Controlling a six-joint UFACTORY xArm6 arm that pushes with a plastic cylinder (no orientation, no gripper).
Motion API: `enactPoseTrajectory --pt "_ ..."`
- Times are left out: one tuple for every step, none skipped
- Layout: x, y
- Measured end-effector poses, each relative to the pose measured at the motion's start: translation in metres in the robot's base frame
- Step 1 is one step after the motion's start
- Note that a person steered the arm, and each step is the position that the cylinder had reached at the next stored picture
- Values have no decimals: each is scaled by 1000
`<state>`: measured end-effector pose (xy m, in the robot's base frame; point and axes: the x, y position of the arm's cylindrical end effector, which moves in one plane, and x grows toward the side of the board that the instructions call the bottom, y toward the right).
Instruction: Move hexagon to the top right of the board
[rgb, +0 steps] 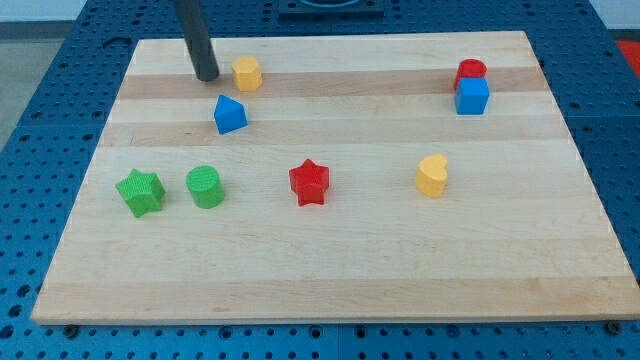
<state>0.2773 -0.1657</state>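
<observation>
The yellow hexagon (247, 73) sits near the top of the wooden board (330, 270), left of centre. My tip (206, 75) rests on the board just to the hexagon's left, a small gap apart. The dark rod rises from it to the view's top edge. A blue block with a pointed top (230, 114) lies just below the hexagon and the tip.
A red cylinder (471, 71) and a blue cube (472, 96) touch each other at the top right. A yellow heart (432, 176) lies right of centre, a red star (309, 183) at centre, a green cylinder (205, 187) and a green star (140, 192) at the left.
</observation>
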Motion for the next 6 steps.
enactPoseTrajectory --pt "5 34" --pt "5 100" --pt "5 124" --pt "5 120" --pt "1 158" --pt "-8 214"
